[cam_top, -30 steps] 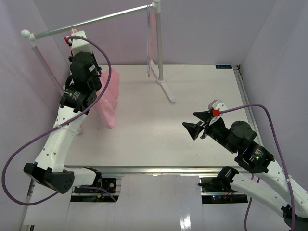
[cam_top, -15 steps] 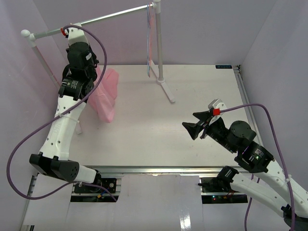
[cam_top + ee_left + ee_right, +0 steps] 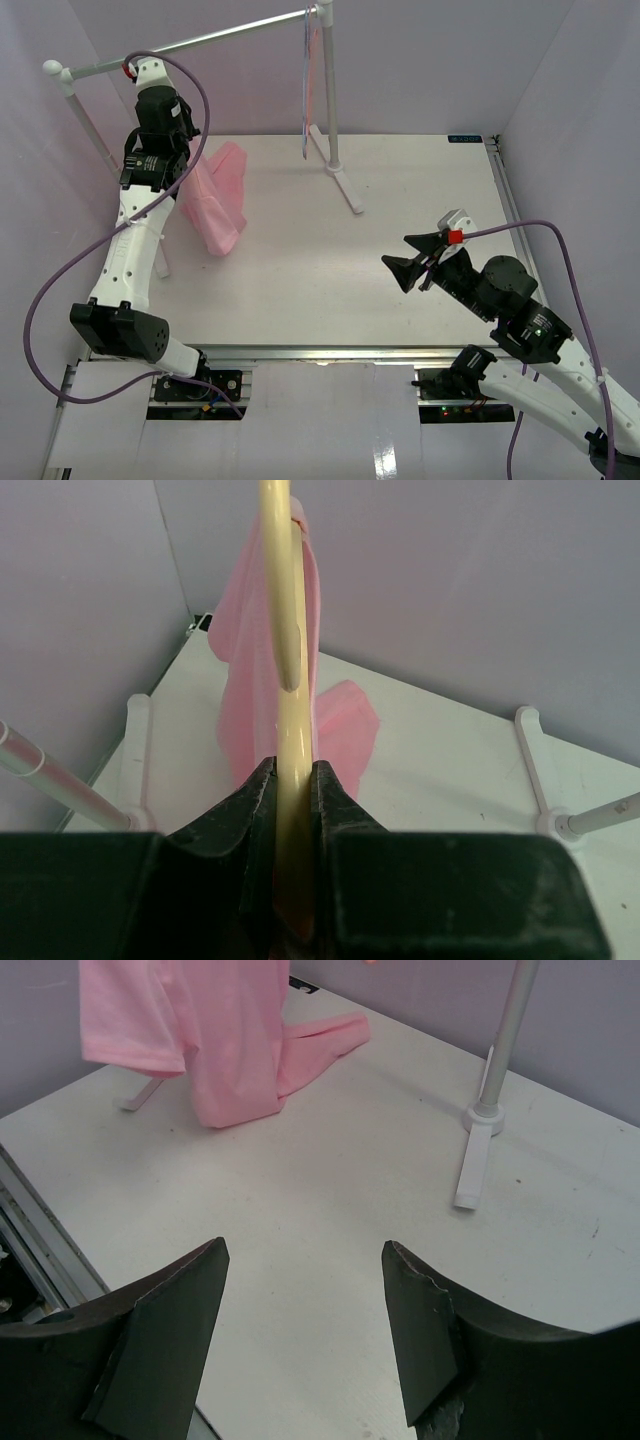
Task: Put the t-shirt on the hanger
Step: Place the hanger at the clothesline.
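At lower right of the overhead view, note the right gripper (image 3: 412, 262) spread wide and empty above the bench (image 3: 300, 260), free to help. At bottom centre of the left wrist view, hold the left gripper (image 3: 293, 780) pinched shut on the hanger (image 3: 283, 600), steady and upright. Farther up that frame, raise the t-shirt (image 3: 250, 640), draped over it and trailing onto the bench, before straightening the cloth gently.

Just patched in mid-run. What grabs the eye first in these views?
The pink t-shirt at far left stands out, draped from the hanger with its lower end trailing on the table. The left gripper is shut on that hanger, near the left end of the rack rail. The right gripper hangs open and empty over the table's right side.
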